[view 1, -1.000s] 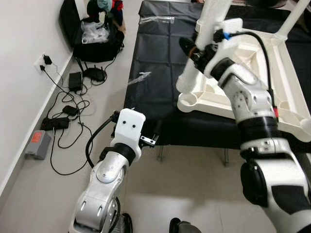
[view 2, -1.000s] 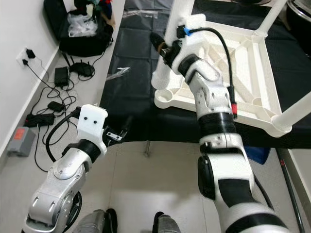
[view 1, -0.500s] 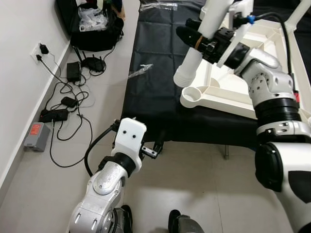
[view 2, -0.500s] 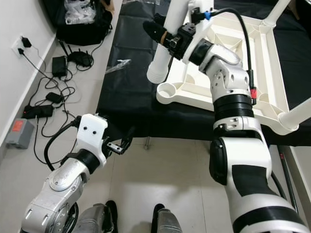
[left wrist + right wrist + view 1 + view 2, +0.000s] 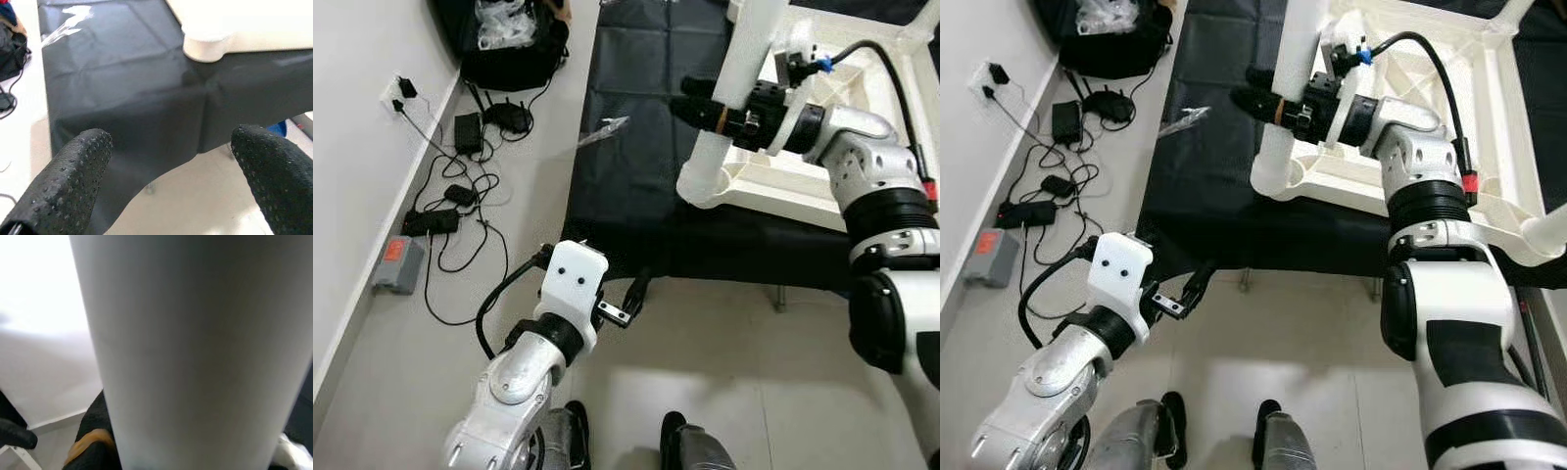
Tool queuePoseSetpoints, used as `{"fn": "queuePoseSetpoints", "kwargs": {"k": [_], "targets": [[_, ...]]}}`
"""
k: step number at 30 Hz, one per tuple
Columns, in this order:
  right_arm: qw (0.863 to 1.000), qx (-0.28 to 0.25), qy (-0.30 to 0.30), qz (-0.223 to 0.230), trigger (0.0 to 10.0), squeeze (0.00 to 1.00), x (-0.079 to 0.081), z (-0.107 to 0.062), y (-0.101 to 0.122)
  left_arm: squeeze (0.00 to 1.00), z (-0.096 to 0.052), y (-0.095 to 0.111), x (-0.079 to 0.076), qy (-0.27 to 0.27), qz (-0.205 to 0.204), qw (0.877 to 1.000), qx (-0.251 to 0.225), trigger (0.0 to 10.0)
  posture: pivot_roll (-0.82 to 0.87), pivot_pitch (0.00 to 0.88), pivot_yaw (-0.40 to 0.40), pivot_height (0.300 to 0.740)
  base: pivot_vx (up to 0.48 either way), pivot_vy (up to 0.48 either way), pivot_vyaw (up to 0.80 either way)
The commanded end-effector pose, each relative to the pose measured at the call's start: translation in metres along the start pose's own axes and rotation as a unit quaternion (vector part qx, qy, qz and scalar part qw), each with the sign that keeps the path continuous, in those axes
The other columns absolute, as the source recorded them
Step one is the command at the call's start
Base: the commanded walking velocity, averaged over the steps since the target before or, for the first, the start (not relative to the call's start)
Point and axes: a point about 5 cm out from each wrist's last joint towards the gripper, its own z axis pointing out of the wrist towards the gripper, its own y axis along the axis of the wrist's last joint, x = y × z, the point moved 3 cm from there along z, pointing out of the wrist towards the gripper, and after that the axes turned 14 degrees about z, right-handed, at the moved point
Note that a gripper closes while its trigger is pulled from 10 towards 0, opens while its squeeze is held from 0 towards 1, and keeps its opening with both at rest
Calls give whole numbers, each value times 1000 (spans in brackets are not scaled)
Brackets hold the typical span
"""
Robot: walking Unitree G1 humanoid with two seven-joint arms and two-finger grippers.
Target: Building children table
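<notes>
Whereas half a second ago the white table leg (image 5: 732,108) hung clear above the corner socket, we now find its foot seated at that corner of the upturned white table top (image 5: 822,166), which lies on the black-covered bench (image 5: 636,147). Right gripper (image 5: 710,110) remains clamped on the leg. Left gripper (image 5: 166,161) hangs low before the bench, fingers spread wide, empty. No legible markings noted.

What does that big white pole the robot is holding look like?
The white table leg is a smooth, round plastic-looking tube, a little wider at the bottom. It stands nearly upright, its lower end at the near corner of the upside-down white tabletop, which lies on a black cloth. The right gripper is clamped around its middle.
</notes>
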Motion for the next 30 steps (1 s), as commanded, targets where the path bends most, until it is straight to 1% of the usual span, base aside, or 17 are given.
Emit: {"fn": "queuePoseSetpoints", "kwargs": {"k": [1,4,9,11,15,20,21,24,30], "targets": [[1000,-2,5,-10,10000,0,0,-3,4,0,-4,-1,-5,-14,-6,1000,5,10000,230,377,-13,740,0,0,0],[1000,-12,5,-16,10000,0,-1,-8,9,0,-5,-1,-4,-15,-5,1000,7,10000,237,374,-12,740,0,0,0],[999,-24,-21,-34,10000,0,-7,-18,24,0,-7,-1,-5,-24,-4,1000,9,10000,238,362,-1,740,0,0,0],[999,-24,-21,-34,10000,0,-7,-18,24,0,-7,-1,-5,-24,-4,1000,9,10000,238,362,-1,740,0,0,0],[999,-20,-26,-40,10000,0,-9,-25,28,0,-7,-1,-7,-29,-1,1000,10,10000,235,351,1,740,0,0,0],[999,-12,-27,-36,10000,0,-10,-29,22,0,-7,0,-7,-32,0,999,9,10000,235,350,4,740,0,0,0],[999,-9,-21,-35,10000,0,-9,-30,17,0,-6,1,-7,-31,2,999,8,10000,240,352,4,740,0,0,0],[999,-5,-17,-33,10000,0,-9,-30,12,0,-7,2,-7,-32,0,999,8,10000,240,352,4,740,0,0,0],[999,-10,-31,-29,10000,0,-12,-30,5,0,-8,2,-6,-34,3,999,9,10000,249,365,7,740,0,0,0]]}}
